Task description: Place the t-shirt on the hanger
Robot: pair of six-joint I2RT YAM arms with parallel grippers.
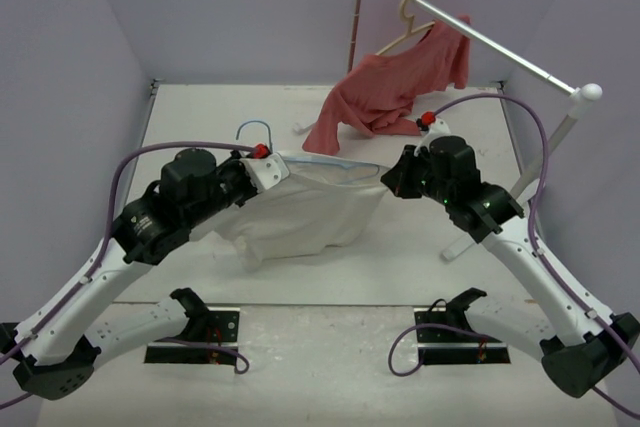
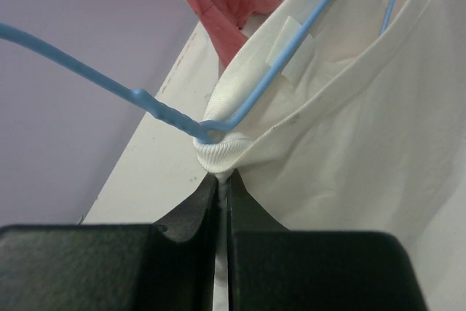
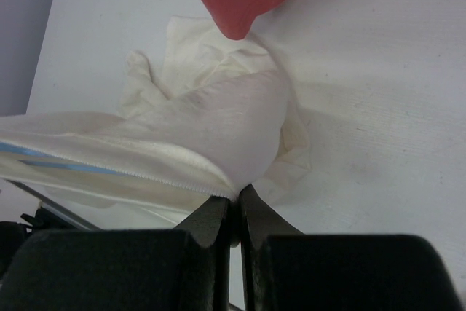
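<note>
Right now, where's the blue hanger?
Top view, left of centre: the hanger has its hook sticking out by the left gripper, its body inside the t-shirt stretched across to the right gripper, just in front of the red shirt.

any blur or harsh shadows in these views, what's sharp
Top external: even light, sharp, faint shadow under the t-shirt. Left wrist: hanger crisp, left gripper dark and featureless. Right wrist: soft shadow on the table beside the t-shirt, right gripper equally dark.

Top view looks down from behind; wrist views (very close) share the t-shirt (image 2: 349,165).
</note>
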